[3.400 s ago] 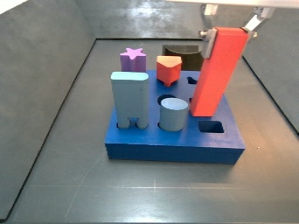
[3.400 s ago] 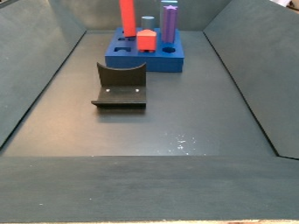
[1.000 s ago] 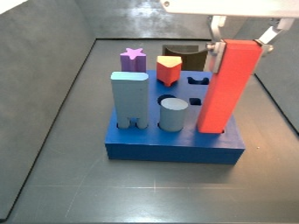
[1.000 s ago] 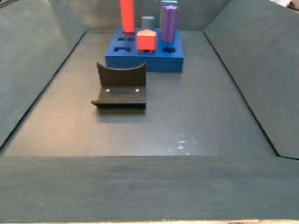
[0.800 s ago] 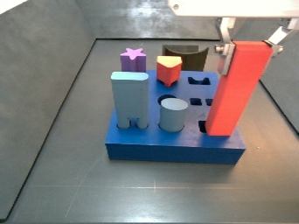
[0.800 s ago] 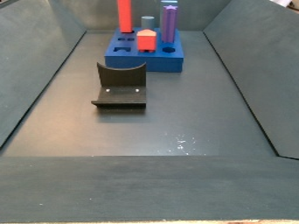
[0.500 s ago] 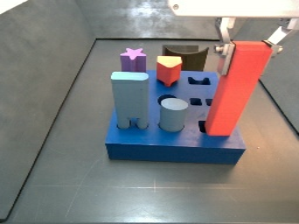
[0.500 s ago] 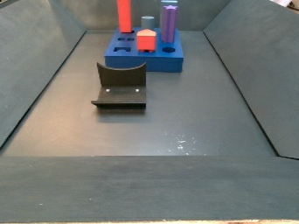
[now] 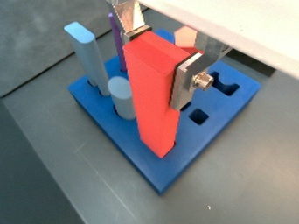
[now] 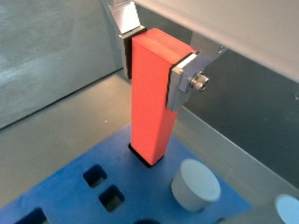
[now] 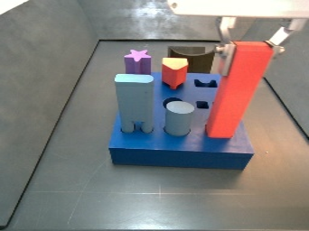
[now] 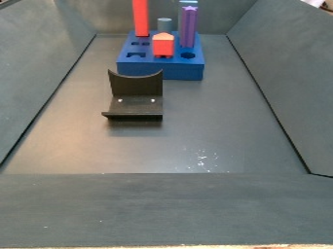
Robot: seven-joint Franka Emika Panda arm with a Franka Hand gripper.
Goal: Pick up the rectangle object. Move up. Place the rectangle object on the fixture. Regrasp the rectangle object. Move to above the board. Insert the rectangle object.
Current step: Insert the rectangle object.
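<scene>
The large thick blue square board (image 11: 182,143) with shaped holes in its top lies on the dark grey floor (image 12: 182,146) of the walled bin, seen at the far end in a side view (image 12: 163,64); the long plain red rectangle object (image 11: 237,88) stands upright with its lower end in a hole at a corner of the board, as both wrist views show (image 9: 156,96) (image 10: 156,94); the tall light-blue block (image 11: 133,103) stands upright in the board near another corner, shorter than the red block; the purple star-topped post (image 11: 137,61) rises from the board behind the light-blue block; the small dark brown angled fixture (image 12: 135,94) rests on the floor apart from the board, with nothing on it; the pale grey-blue cylinder (image 11: 179,117) stands in the board between the light-blue block and the red block; the short red piece with a yellow top (image 11: 175,71) sits in the board beside the purple post; the gripper (image 9: 162,48) is at the upper end of the rectangle object, its flat silver fingers (image 10: 184,77) pressed against opposite faces of the block, clamped on it.
</scene>
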